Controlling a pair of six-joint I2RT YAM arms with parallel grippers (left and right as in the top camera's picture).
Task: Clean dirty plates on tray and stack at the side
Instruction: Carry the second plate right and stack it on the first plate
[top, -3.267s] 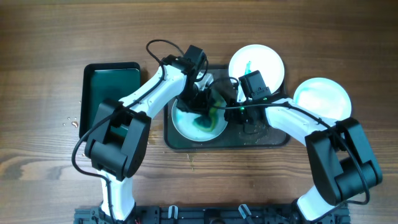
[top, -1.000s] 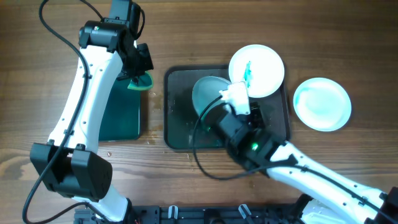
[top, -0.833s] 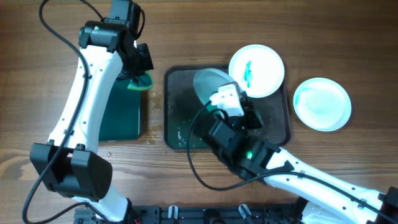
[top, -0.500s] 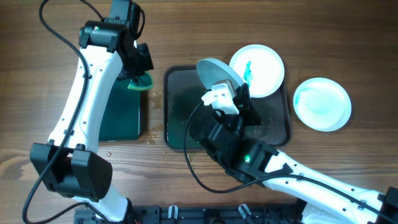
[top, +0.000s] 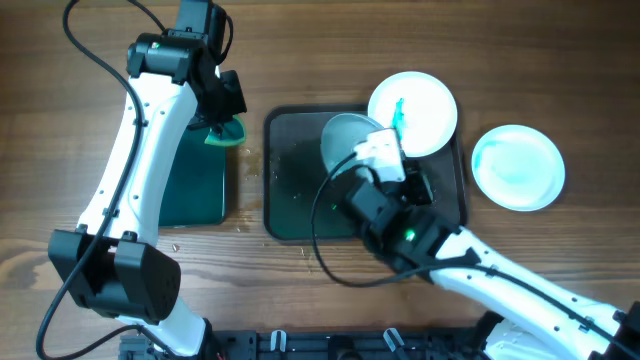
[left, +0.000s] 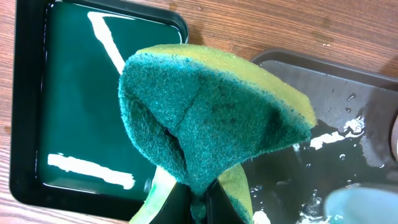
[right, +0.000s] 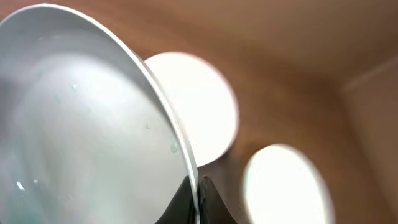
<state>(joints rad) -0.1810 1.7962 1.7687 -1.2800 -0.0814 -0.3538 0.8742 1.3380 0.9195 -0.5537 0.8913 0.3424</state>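
Above the dark grey tray (top: 290, 205), the right claw (right: 198, 190) pinches the rim of a tilted white plate (right: 81, 124) that rises ahead of it, while the left claw (left: 198, 202) squeezes a green sponge (left: 205, 118) at the smaller green tray's (left: 37, 93) right edge.

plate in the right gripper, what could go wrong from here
The right gripper pinches the wet plate only at its rim, tilted over the tray; it could slip out and drop. Its path to the bluish plate at the side passes the smeared plate, so it might clip that one or pick up teal.
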